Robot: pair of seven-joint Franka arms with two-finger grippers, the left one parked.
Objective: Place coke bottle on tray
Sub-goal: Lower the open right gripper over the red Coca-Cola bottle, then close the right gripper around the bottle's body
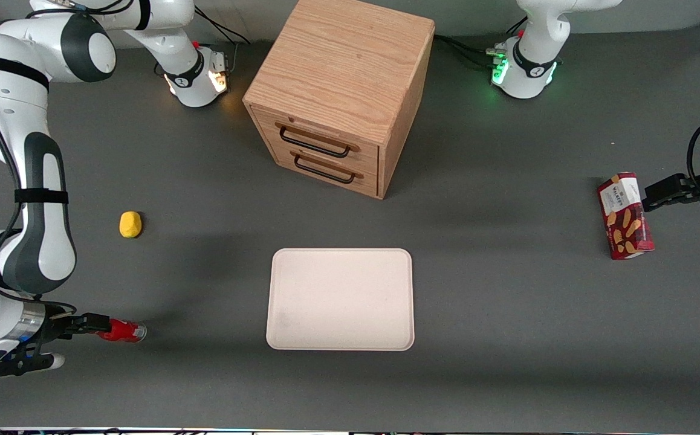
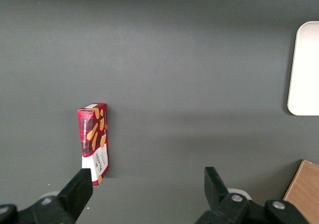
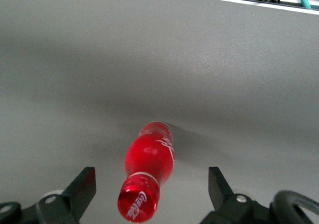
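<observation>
Since the coke bottle (image 3: 148,165) looks small, light, rigid and slick, the gripper (image 3: 149,194), fingers spread wide around its cap end, should clamp the body before carrying it to the tray (image 1: 341,299).

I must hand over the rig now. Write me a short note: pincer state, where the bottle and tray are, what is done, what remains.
Pincer: open, fingers either side of the coke bottle, at its cap end, not closed on it.
Coke bottle: appears to stand upright on the table, toward the working arm's end.
Tray: flat on the table, in front of the wooden cabinet, nothing on it.
Done: approach only.
Left: close on the bottle, lift it, set it on the tray.
</observation>
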